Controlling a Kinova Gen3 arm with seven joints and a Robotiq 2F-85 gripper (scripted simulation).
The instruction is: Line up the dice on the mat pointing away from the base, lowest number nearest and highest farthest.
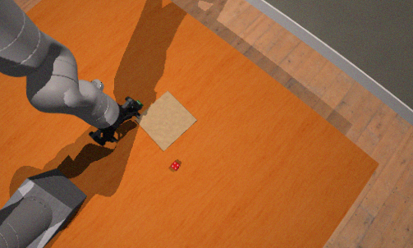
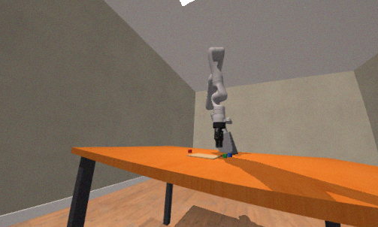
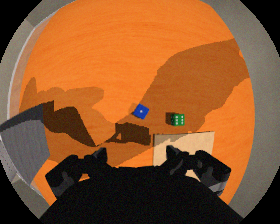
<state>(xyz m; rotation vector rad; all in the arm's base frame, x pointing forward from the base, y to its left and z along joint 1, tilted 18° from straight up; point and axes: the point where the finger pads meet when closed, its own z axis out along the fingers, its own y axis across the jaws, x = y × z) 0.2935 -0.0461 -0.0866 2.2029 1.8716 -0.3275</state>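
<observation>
The tan mat [image 1: 167,120] lies flat on the orange table. A red die [image 1: 175,165] sits on the table off the mat, a short way from its near corner. A green die [image 1: 139,103] sits on the table just off the mat's corner, by the gripper. The blue die is hidden under the arm in the overhead view. In the wrist view the blue die [image 3: 140,111] and the green die [image 3: 175,119] lie close together on the table, beyond the mat's edge [image 3: 184,144]. My gripper [image 3: 136,153] is open and empty, hanging above the table beside the mat [image 2: 204,155].
The robot's base [image 1: 35,209] stands at the table's lower left in the overhead view. The arm casts dark shadows over the table near the mat. The table's edge runs along the right, with wooden floor beyond.
</observation>
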